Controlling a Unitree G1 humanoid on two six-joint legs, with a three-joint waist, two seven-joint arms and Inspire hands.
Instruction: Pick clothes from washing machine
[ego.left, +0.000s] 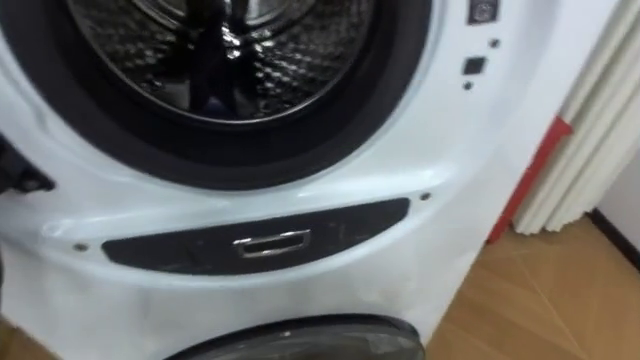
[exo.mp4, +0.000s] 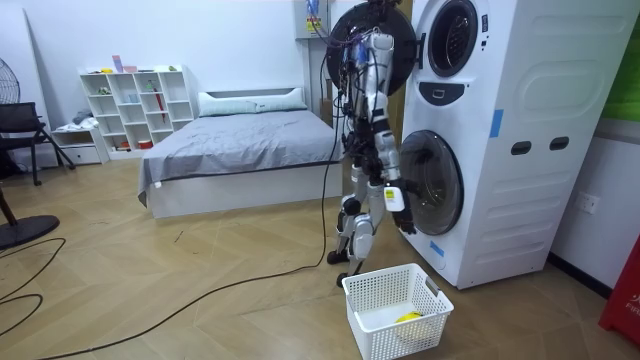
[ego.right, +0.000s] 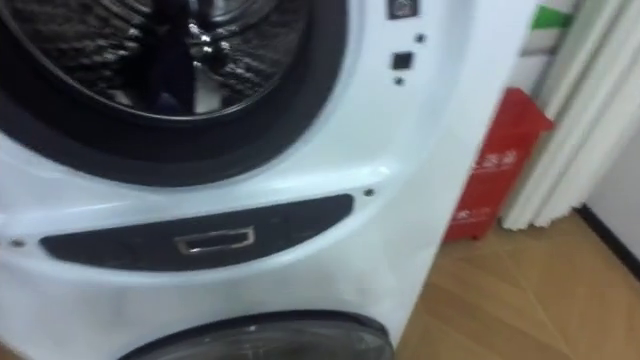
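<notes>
Left eye: one washing machine (ego.left: 480, 180), one drum (ego.left: 300, 60) at 12 o'clock, clothes inside cannot be told; one dark panel (ego.left: 180, 250) | Room: robot stands at the machine; one basket (exo.mp4: 372, 290); one yellow piece (exo.mp4: 406, 318) in it, 5 o'clock of right hand (exo.mp4: 394, 199), well apart; hand's state cannot be told | Right eye: one red object (ego.right: 495, 170) at 3 o'clock.

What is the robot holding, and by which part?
Cannot be told. The right hand hangs by the lower round dark door of the white stacked washing machine; no cloth hangs from it, but it is too small to read.
</notes>
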